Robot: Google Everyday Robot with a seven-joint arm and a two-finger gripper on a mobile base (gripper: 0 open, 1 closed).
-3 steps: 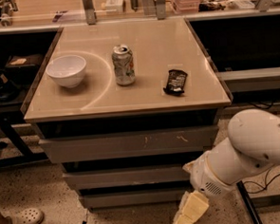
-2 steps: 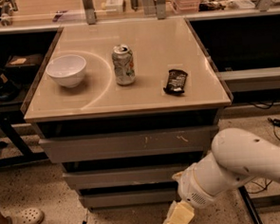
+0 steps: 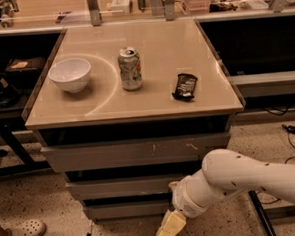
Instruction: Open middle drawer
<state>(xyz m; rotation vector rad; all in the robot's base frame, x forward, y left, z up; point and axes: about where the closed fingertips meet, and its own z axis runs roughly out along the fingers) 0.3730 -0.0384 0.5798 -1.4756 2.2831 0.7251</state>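
While the white arm (image 3: 251,179) reaches in from the right, I see the gripper (image 3: 169,229) hanging low in front of the drawer stack, close to the speckled floor (image 3: 37,197). I cannot tell whether it is apart or together. The middle drawer (image 3: 121,187) appears shut, its plain grey front sitting between the scratched top drawer (image 3: 114,154) and the bottom drawer (image 3: 125,210); the arm's wrist covers its right end. On the beige desk (image 3: 158,44) stand a white bowl (image 3: 70,73) at the left, a drink can (image 3: 130,68) upright near the middle and a dark snack bar (image 3: 185,85) at the right, all apart. A pale sandal (image 3: 19,234) shows at the lower left, and cables (image 3: 293,129) trail at the right.
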